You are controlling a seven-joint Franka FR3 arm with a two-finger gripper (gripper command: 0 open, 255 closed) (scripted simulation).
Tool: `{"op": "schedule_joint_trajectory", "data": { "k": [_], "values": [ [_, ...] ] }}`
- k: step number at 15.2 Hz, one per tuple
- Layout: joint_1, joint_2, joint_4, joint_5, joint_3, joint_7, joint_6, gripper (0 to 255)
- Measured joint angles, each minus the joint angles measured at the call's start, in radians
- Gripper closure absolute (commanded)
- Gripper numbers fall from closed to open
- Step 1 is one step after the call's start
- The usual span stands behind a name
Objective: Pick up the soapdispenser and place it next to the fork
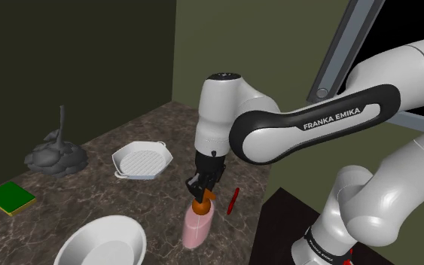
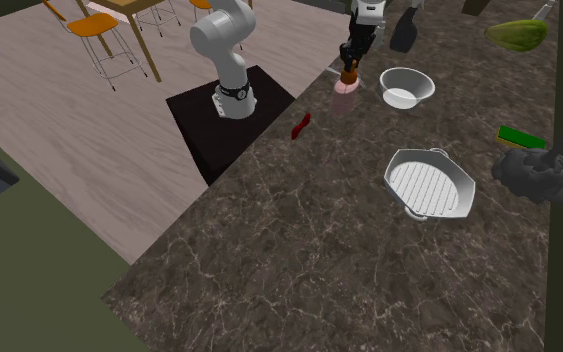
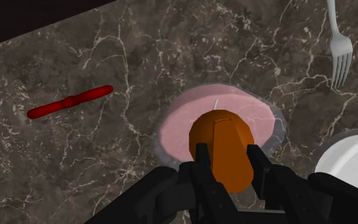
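The gripper (image 3: pixel 228 154) is clasping the soap dispenser (image 3: pixel 234 103) by its orange pump; next comes lifting it straight, then carrying toward the fork (image 3: pixel 340 48).

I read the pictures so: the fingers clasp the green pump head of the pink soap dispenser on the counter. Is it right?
Not quite. The pump head is orange, not green, as the wrist view shows; the fingers do clasp it on the pink soap dispenser.

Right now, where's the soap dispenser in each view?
Shoulder view: soap dispenser, lower centre, under the pincer.
Second exterior view: near the top, right of centre, left of the white bowl.
Wrist view: its orange top clasped in the pincer.
Shared landmark: red stick lying beside it.
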Motion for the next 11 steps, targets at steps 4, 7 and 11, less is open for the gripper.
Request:
{"op": "schedule_joint_trajectory", "data": {
  "k": [4,7,11],
  "values": [
    [0.000,0.000,0.000,0.000,0.000,0.000,0.000,0],
    [0.000,-0.009,0.008,0.001,-0.003,-0.002,-0.016,0],
    [-0.005,-0.035,0.085,-0.005,-0.019,-0.006,-0.118,0]
  ]
}}
